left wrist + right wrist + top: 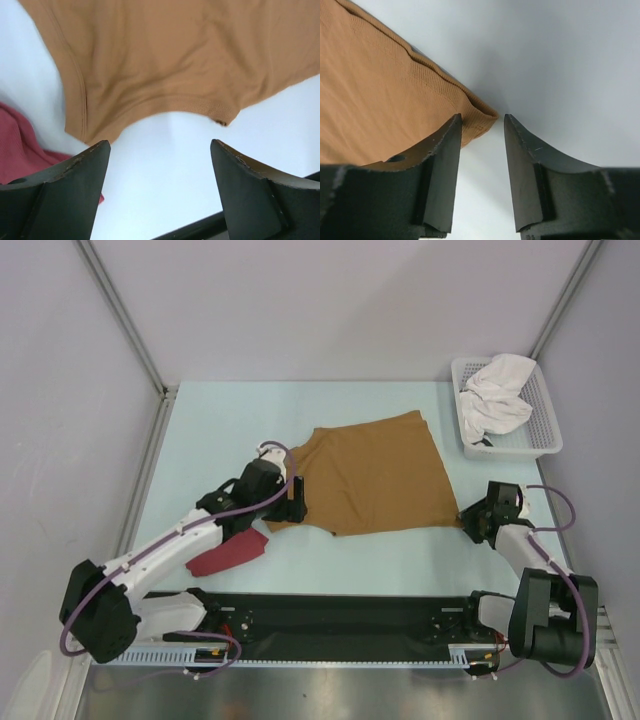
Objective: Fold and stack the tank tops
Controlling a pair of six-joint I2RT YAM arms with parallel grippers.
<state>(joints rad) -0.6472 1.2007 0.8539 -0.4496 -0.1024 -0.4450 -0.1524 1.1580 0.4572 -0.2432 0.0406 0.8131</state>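
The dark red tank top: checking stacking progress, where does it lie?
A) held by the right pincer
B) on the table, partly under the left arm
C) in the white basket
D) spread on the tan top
B: the dark red tank top shows on the table beneath the left arm.

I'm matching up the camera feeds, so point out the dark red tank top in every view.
Top external: the dark red tank top lies lower left, partly under the left arm.
Left wrist: it shows at the left edge, below the tan-brown tank top.
Right wrist: not in it.
Shared landmark: the tan-brown tank top, mid-table from above, upper left in the right wrist view.
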